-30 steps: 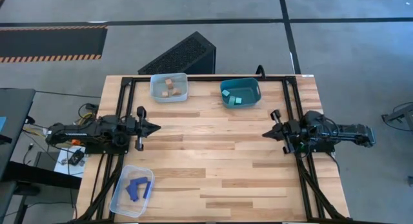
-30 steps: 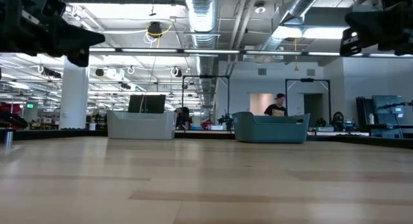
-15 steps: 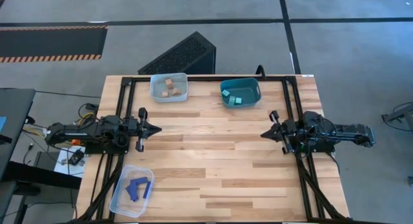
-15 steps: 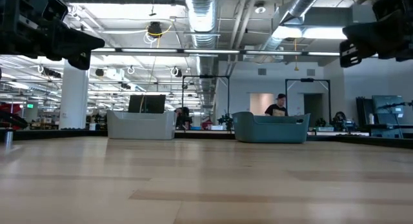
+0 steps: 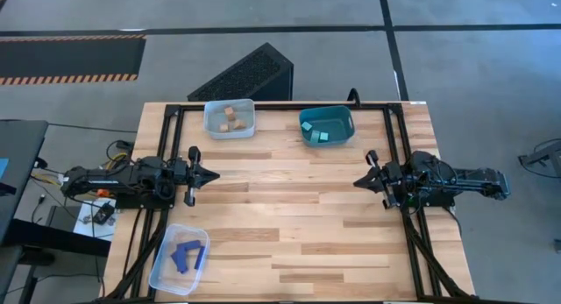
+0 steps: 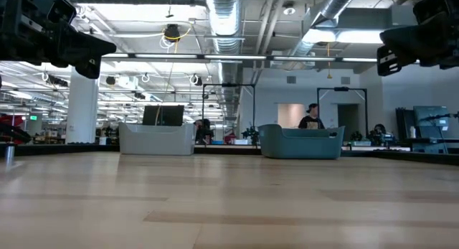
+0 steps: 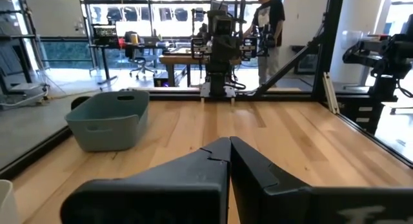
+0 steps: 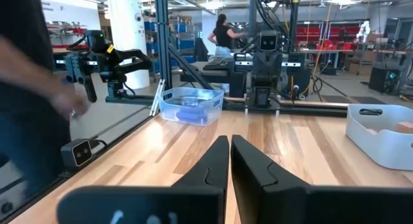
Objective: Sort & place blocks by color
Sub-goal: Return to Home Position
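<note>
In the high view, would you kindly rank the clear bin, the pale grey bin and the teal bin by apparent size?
1. The clear bin looks largest.
2. The teal bin and the pale grey bin look about alike, so I leave them unranked.

Left end effector (image 5: 210, 173) and right end effector (image 5: 359, 180) face each other, closed.

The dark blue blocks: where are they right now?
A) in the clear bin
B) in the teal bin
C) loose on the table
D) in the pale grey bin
A: the high view shows the dark blue blocks lying inside the clear bin.
</note>
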{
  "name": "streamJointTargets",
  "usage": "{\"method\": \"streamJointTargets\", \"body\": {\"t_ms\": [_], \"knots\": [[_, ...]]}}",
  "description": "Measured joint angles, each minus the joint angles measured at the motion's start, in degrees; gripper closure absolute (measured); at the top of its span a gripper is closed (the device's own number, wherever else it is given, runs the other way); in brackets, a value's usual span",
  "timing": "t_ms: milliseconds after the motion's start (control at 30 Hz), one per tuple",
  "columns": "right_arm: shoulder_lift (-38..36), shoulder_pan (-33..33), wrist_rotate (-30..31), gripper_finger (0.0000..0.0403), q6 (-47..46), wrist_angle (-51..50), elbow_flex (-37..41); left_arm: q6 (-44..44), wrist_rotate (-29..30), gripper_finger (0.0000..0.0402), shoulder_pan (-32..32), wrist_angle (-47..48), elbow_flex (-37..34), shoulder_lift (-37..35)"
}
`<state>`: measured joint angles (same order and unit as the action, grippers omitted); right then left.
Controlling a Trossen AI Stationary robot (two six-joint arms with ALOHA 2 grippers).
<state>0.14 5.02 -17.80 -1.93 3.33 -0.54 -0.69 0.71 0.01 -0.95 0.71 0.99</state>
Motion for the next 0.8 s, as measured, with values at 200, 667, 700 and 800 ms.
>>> {"method": "streamJointTargets", "body": {"t_ms": [200,667,700,800], "knots": [[0.0,0.0,-0.02,0.0363,-0.04,-0.11,0.02,0.08,0.0,0.0401,0.0,0.0,0.0,0.0],[0.0,0.0,-0.07,0.0363,-0.07,-0.24,0.07,0.48,-0.02,0.0401,0.02,0.0,0.0,0.0],[0.0,0.0,-0.07,0.0363,-0.07,-0.24,0.07,0.48,-0.02,0.0401,0.02,0.0,0.0,0.0],[0.0,0.0,-0.07,0.0363,-0.07,-0.24,0.07,-0.02,-0.02,0.0401,0.02,0.0,-0.02,0.0]]}}
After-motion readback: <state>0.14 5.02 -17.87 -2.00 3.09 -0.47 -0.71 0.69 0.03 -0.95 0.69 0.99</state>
